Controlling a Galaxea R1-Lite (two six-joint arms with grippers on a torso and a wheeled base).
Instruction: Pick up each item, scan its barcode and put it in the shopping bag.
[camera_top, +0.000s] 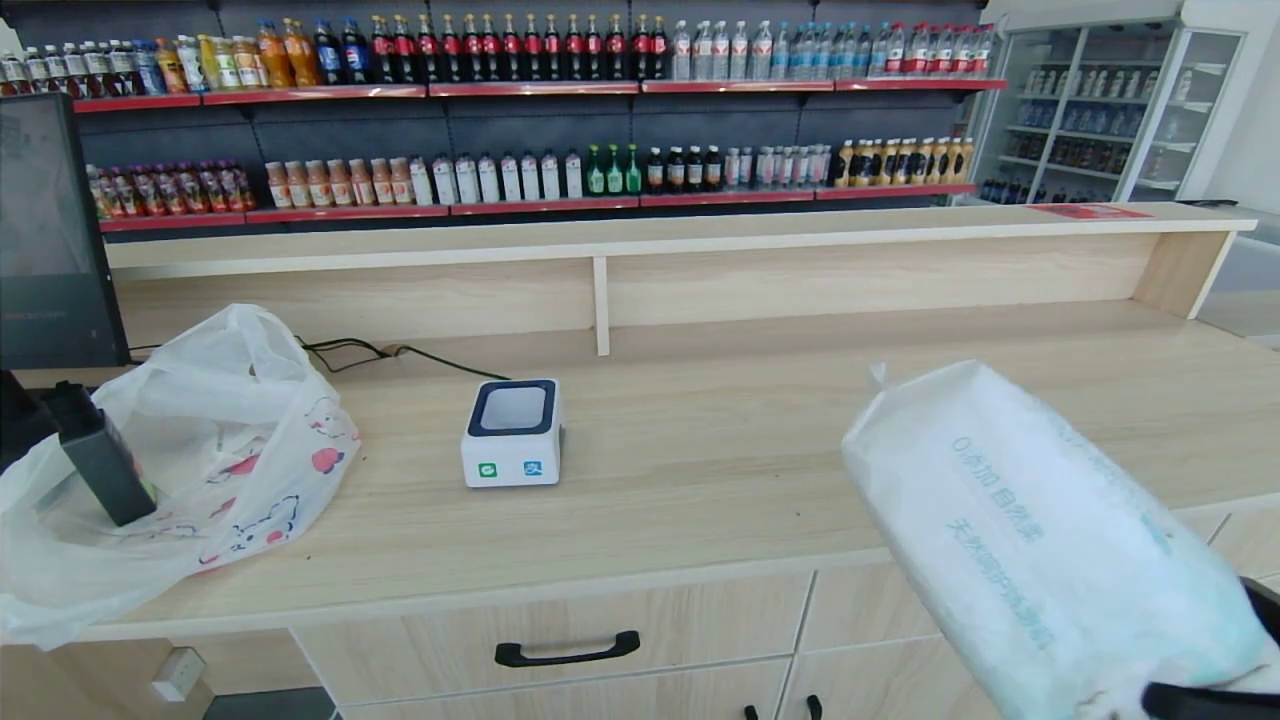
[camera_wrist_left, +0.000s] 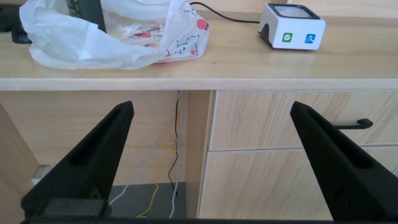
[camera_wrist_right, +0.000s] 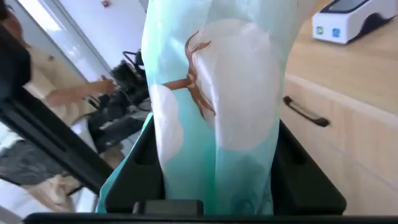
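A long white and teal soft package (camera_top: 1040, 540) hangs over the counter's front edge at the right, and my right gripper (camera_wrist_right: 217, 165) is shut on its lower end. The package (camera_wrist_right: 217, 93) stands up between the black fingers (camera_wrist_right: 140, 158). The white barcode scanner (camera_top: 512, 432) sits mid-counter, left of the package. The thin white shopping bag (camera_top: 210, 430) lies open at the left with a dark box (camera_top: 100, 465) standing in it. My left gripper (camera_wrist_left: 211, 115) is open and holds nothing; it is at about counter height, facing the drawer fronts, with the bag (camera_wrist_left: 112, 34) and scanner (camera_wrist_left: 292, 25) beyond it.
A raised wooden ledge (camera_top: 650, 240) runs behind the counter, with bottle shelves beyond it. A dark monitor (camera_top: 50, 230) stands at the far left. The scanner's black cable (camera_top: 400, 355) trails back and left. Drawers with black handles (camera_top: 567, 650) line the counter front.
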